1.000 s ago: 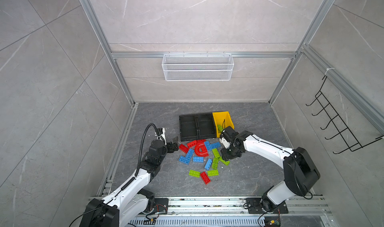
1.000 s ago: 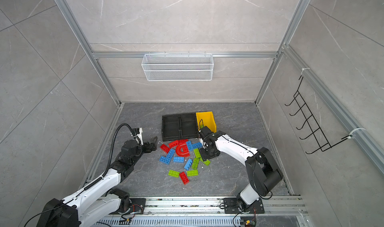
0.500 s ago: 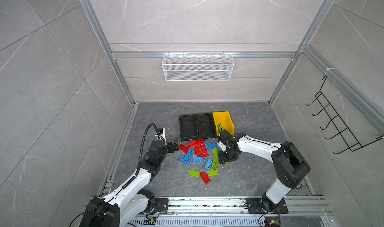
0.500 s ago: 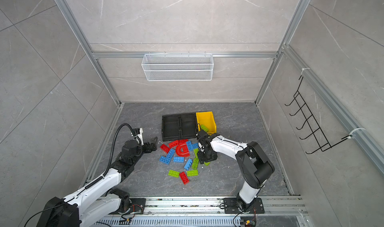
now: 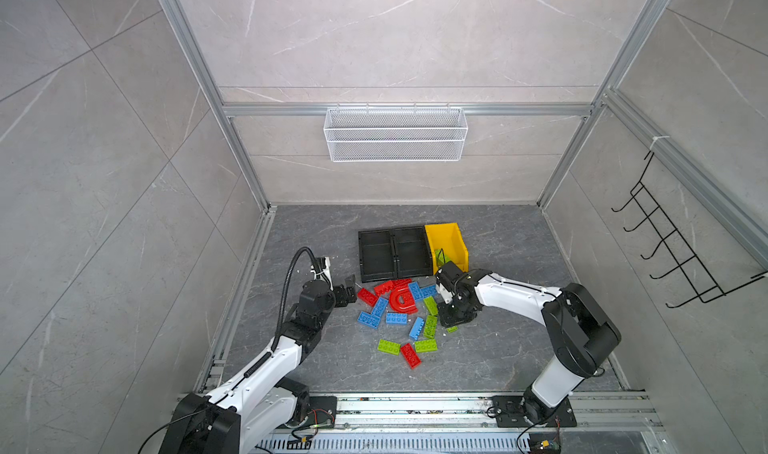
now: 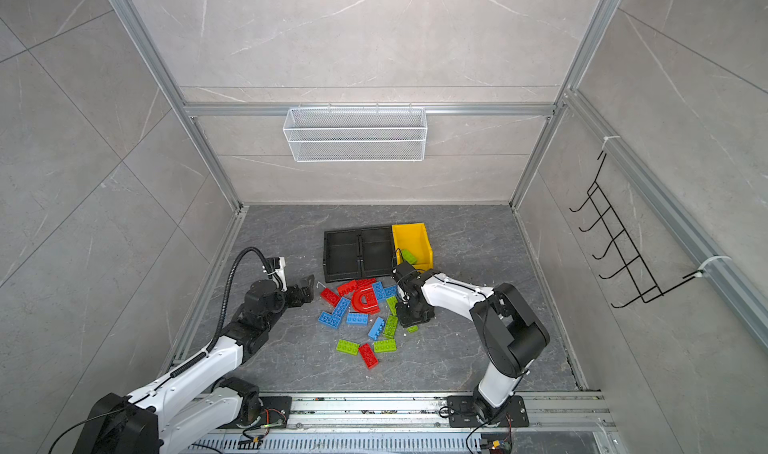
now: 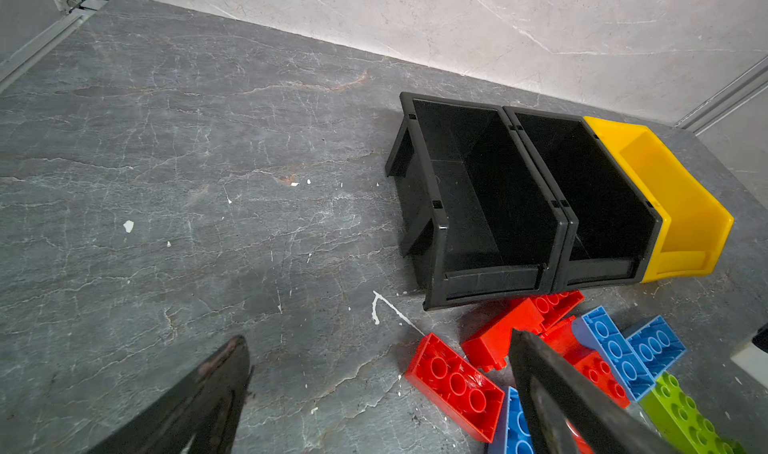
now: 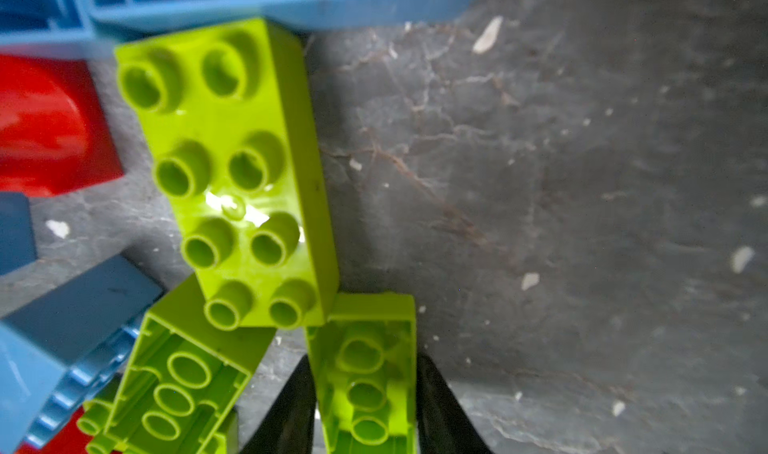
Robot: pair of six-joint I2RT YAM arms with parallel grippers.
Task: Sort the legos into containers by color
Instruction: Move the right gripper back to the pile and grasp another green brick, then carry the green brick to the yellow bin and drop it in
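Note:
Red, blue and lime green legos lie in a loose pile on the grey floor around a red arch. Behind the pile stand the containers: two black bins and a yellow bin, which holds one green lego. My right gripper is down at the pile's right edge. It is closing on an upside-down lime green lego that rests on the floor. My left gripper hangs open left of the pile, near a red lego.
A white wire basket hangs on the back wall and a black hook rack on the right wall. Another studded green lego touches the one between my right gripper's fingers. Metal rails run along the front edge.
My right gripper came away from the yellow bin, dropped to the pile's right edge and is closing on a green lego. The left arm has not moved.

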